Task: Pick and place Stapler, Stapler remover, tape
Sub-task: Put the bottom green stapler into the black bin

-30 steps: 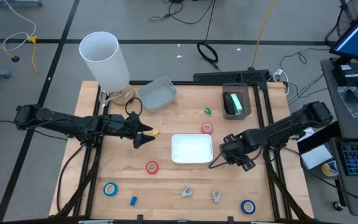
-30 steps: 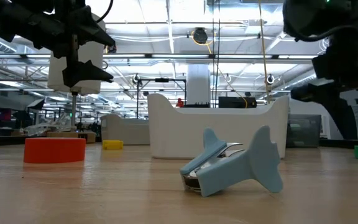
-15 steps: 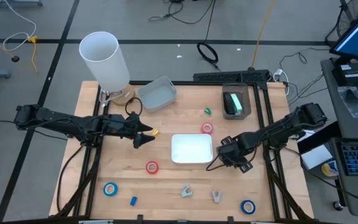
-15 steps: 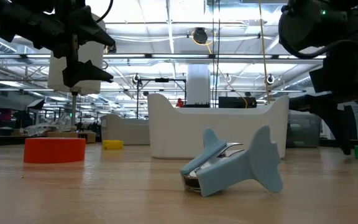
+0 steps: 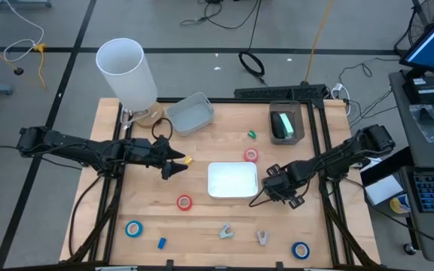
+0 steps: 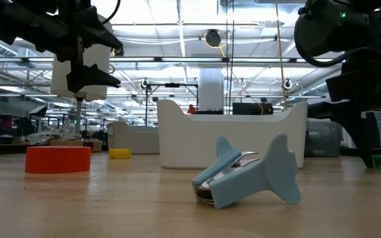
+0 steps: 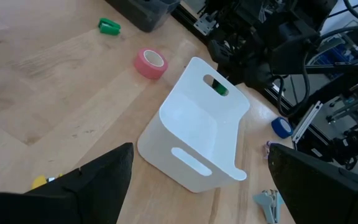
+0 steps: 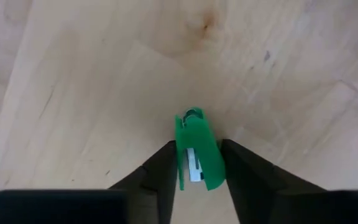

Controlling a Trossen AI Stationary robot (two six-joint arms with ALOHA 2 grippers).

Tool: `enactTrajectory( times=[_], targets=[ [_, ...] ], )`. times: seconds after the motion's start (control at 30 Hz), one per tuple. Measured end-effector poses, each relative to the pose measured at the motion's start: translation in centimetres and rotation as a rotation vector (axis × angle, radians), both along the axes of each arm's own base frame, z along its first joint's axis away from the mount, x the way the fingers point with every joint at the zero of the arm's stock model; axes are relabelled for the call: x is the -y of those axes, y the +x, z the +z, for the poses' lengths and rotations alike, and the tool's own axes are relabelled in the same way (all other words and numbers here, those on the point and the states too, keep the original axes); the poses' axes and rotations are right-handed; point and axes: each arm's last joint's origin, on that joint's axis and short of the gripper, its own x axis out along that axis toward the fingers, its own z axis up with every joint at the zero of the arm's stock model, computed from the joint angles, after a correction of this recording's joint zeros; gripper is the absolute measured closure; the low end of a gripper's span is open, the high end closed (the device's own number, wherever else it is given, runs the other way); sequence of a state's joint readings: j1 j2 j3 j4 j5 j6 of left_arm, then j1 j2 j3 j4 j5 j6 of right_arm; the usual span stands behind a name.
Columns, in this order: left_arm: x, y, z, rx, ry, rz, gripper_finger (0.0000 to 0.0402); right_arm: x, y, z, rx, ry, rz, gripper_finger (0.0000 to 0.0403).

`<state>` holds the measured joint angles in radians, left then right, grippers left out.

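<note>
Right now a small green stapler sits clamped between the right gripper's two fingers, just above bare wood beside the white bin's right edge. Left of that bin, the left gripper hovers with fingers spread wide, holding nothing.

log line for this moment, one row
left gripper: open, hovering left of white bin | right gripper: fingers around green stapler, right of bin | white bin empty
</note>
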<state>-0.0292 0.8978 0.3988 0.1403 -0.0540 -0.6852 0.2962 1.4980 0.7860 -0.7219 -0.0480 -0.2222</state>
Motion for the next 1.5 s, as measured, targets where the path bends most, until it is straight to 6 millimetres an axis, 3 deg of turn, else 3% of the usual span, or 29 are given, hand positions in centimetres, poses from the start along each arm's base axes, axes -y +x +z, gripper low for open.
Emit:
enactTrajectory(
  times=[0.17,0.3,0.57,0.73,0.83,1.07,1.5],
  targets=[
    [0.0,0.0,0.0,0.0,0.0,0.0,0.0036,0.1,-0.2,0.2,-0.011,-0.003,-0.031,0.034],
    [0.0,0.0,0.0,0.0,0.001,0.0,0.0036,0.7,-0.4,1.3,-0.011,-0.033,-0.073,0.035],
    [-0.1,0.0,0.0,0.0,0.007,0.016,0.0036,3.4,-0.3,7.7,0.147,-0.355,-0.136,0.0331],
    [-0.2,0.0,0.0,0.0,0.033,0.061,0.0036,6.7,-0.8,11.5,0.291,-0.598,-0.272,0.0345],
    [-0.3,0.0,0.0,0.001,0.04,0.08,0.0036,9.1,-1.5,12.5,0.323,-0.697,-0.419,0.0344],
    [-0.3,0.0,0.0,0.001,0.039,0.08,0.0036,14.0,-2.5,12.3,0.27,-0.647,-0.742,0.0334],
    [-0.3,0.0,0.0,0.0,0.038,0.08,0.0036,19.4,-2.8,9.3,0.09,-0.61,-1.057,0.0334]
  ],
)
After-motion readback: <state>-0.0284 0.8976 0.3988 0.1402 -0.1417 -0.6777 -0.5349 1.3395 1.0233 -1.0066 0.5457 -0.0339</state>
